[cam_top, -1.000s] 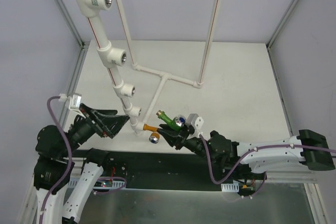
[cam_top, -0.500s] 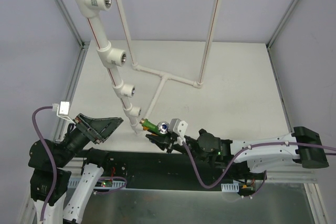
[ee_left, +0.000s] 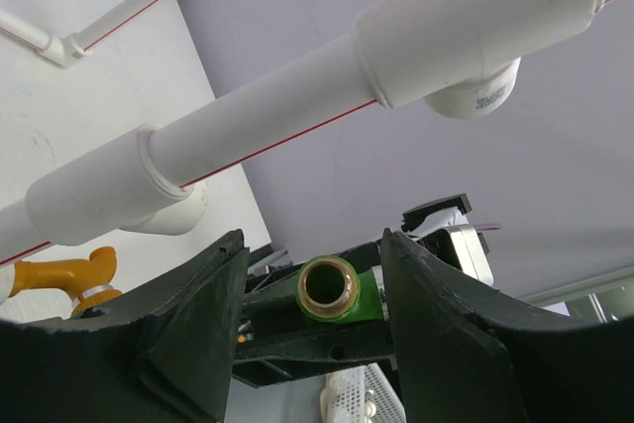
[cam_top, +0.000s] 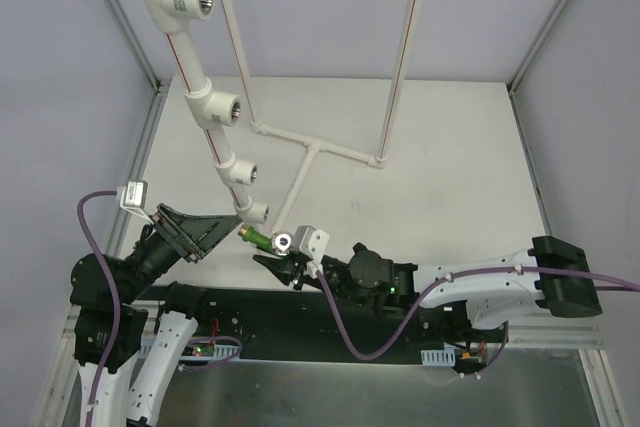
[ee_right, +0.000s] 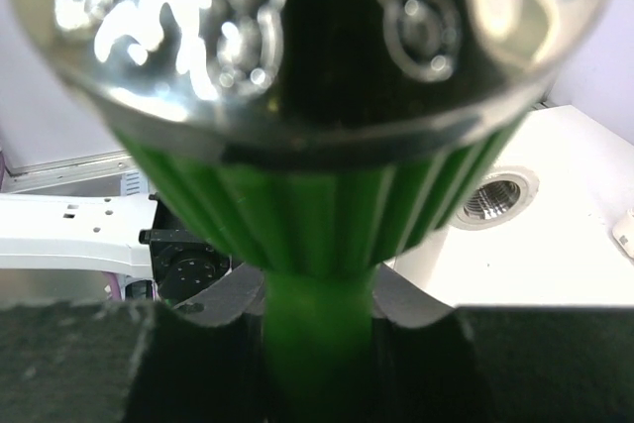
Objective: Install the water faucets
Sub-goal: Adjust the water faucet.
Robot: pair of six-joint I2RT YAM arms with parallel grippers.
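**Item:** green faucet (cam_top: 259, 238), held in the air just below the lowest tee (cam_top: 256, 213), brass thread pointing at the left gripper (cam_top: 233, 228).
**Right gripper** (cam_top: 278, 255): clamped on the faucet's green stem, silver end up.
**Left gripper:** jaws apart, one either side of the brass thread; no contact visible.
**Orange faucet** (ee_left: 57, 277): just under the lower tee in the left wrist view; whether it is screwed in, I cannot tell.
**Hazards (judged):**
- The right lets go before the left bites: the faucet drops.
- Pads closing on the round thread: slip or twist.
- Tilted entry into the tee: cross-threading.
- Gripper collision, since they work very close together.
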